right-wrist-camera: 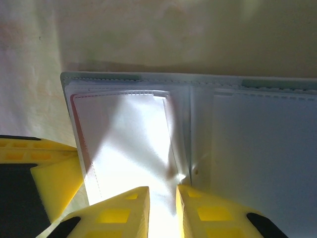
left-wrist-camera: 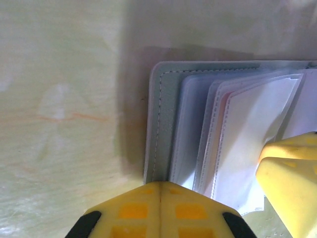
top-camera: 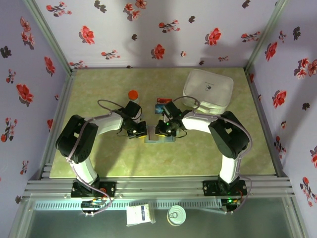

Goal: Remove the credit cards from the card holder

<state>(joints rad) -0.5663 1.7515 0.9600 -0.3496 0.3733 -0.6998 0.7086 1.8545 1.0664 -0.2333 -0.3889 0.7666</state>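
Holding left gripper (left-wrist-camera: 161,191) closed, empty, holder (left-wrist-camera: 161,99) lying open just ahead of its tips. Nipping a sleeve (right-wrist-camera: 124,139) with right gripper (right-wrist-camera: 162,191), jaws a sliver apart. Spotting cards (top-camera: 161,100) just beyond right gripper (some out already); probably one left inside, judging by red edging.

Card holder (left-wrist-camera: 161,114) showing matt stitched grey-blue leatherette, sleeves (right-wrist-camera: 126,144) gleaming as glossy clear plastic, table (left-wrist-camera: 59,99) looking smooth, matt, left gripper (left-wrist-camera: 161,193) wearing matt rubbery pads.

White box (top-camera: 208,89) blocks far-right corner beyond card holder (top-camera: 161,140).
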